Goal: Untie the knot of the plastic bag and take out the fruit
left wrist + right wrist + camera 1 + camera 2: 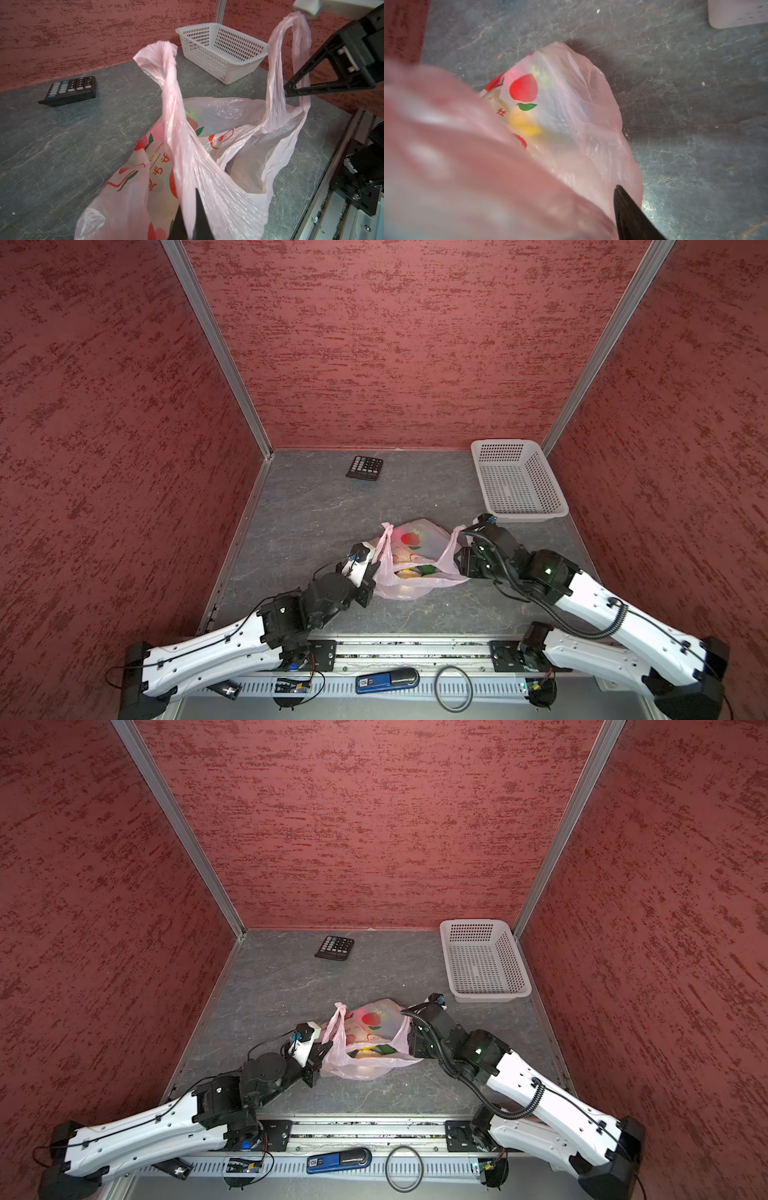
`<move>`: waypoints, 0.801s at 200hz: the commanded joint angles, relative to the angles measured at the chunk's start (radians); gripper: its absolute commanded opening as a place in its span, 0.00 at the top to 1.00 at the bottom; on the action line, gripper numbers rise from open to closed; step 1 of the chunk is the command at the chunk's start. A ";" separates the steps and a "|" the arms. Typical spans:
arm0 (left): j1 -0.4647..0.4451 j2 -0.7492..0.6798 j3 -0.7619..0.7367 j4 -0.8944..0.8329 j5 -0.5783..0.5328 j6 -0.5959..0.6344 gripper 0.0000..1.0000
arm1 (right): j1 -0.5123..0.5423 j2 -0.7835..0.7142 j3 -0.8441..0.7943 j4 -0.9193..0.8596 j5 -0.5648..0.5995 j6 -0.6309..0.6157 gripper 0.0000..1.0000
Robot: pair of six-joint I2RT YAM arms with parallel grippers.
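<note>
I am watching the plastic bag point(419, 541), which is lying on the robot-facing side of the white basket point(505, 443), a little toward its left. My left gripper point(374, 572) is pinching one handle loop point(166, 68) shut. For the right gripper point(291, 93), just beside the other loop point(276, 68), I cannot tell if it is holding. The fruit point(417, 571) is sitting in the open mouth between both grippers, about equally near each. I am judging that the right one should reach in, moving away from the basket.

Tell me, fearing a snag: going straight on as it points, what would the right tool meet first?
Likely the handle loop of the plastic bag, hanging right at the right tool's tip; depth is unclear.
</note>
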 commanded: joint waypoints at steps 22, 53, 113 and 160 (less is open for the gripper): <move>-0.001 0.003 -0.008 0.053 -0.017 0.029 1.00 | 0.023 0.012 0.215 -0.177 -0.055 -0.131 0.34; -0.001 -0.004 0.005 0.048 -0.018 0.045 1.00 | 0.056 0.091 0.375 -0.198 -0.053 -0.255 0.30; -0.001 -0.030 0.006 0.034 -0.002 0.058 1.00 | 0.069 0.401 0.684 -0.193 -0.005 -0.631 0.05; 0.000 -0.061 0.000 0.031 -0.013 0.052 1.00 | 0.071 0.514 0.565 -0.096 -0.104 -0.804 0.02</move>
